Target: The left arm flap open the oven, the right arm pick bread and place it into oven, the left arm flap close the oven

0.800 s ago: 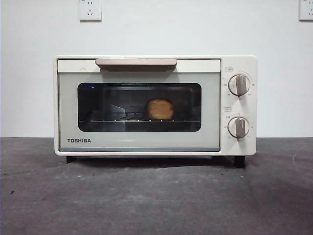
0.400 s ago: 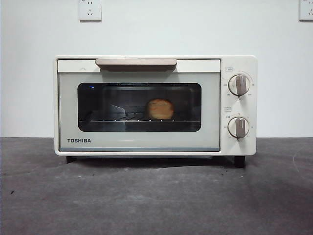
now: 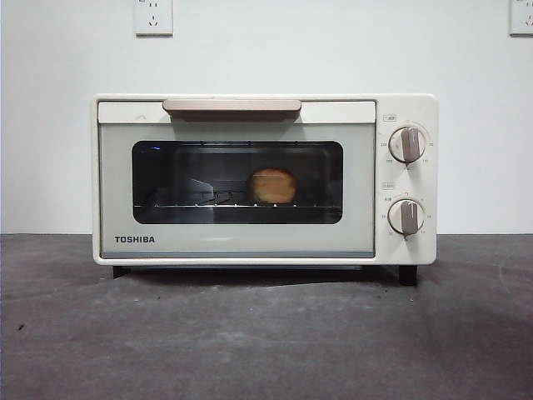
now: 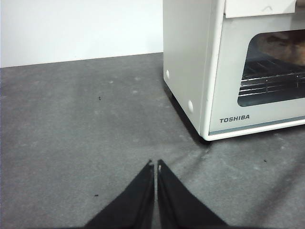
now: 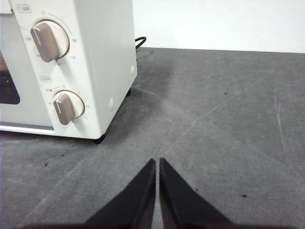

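The cream TOSHIBA oven stands mid-table with its glass door shut and its tan handle at the top. The golden bread lies on the wire rack inside, seen through the window. My left gripper is shut and empty, low over the table off the oven's left front corner. My right gripper is shut and empty, low over the table off the oven's knob side. Neither gripper shows in the front view.
Two round knobs sit on the oven's right panel. A black power cable runs behind the oven's right side. The dark grey table ends at a white wall with outlets.
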